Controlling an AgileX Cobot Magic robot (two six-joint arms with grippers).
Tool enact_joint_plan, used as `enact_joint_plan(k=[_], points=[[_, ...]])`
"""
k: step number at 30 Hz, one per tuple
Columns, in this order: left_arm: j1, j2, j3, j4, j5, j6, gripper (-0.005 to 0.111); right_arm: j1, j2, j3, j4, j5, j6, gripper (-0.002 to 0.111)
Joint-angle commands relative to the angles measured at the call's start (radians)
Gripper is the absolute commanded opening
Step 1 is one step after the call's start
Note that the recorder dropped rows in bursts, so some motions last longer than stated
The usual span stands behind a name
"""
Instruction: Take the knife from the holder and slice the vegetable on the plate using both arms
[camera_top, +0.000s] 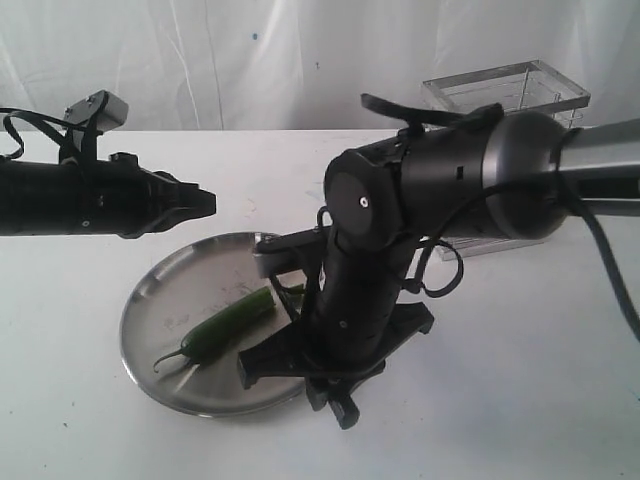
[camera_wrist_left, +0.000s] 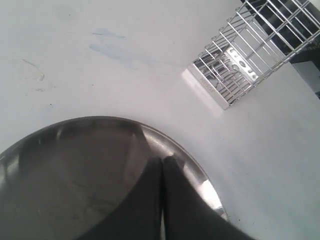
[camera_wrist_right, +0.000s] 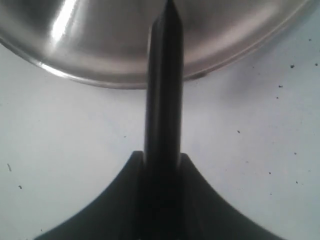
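The left arm (camera_top: 70, 195) reaches in level from the left; its left gripper (camera_wrist_left: 162, 162) has both fingers pressed together, holding nothing, hanging over the far rim of the plate (camera_top: 150, 300); the vegetable (camera_top: 220, 325) lies across the plate, stem toward the near left. The right arm (camera_top: 430, 180) bends steeply down at the plate's right edge; its right gripper (camera_wrist_right: 162, 160) is clamped on the knife (camera_wrist_right: 164, 75) — tip over the rim. The holder (camera_top: 510, 95) stands far right on the tabletop (camera_top: 520, 380) — behind that arm.

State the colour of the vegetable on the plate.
The vegetable is glossy green; exterior view shows it best.
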Motion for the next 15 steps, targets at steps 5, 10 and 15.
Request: enact_joint_plan(k=[5,10,15], points=[[0.001,-0.012,0.006,-0.022,0.006,0.015,0.000,-0.005,0.031,-0.010,0.004,-0.029,-0.013,0.000],[0.001,-0.012,0.006,-0.022,0.006,0.022,0.000,-0.005,0.038,-0.010,0.004,-0.056,-0.013,0.000],[0.001,-0.012,0.006,-0.022,0.006,0.037,0.000,-0.005,0.065,-0.010,0.005,-0.054,-0.023,0.000]])
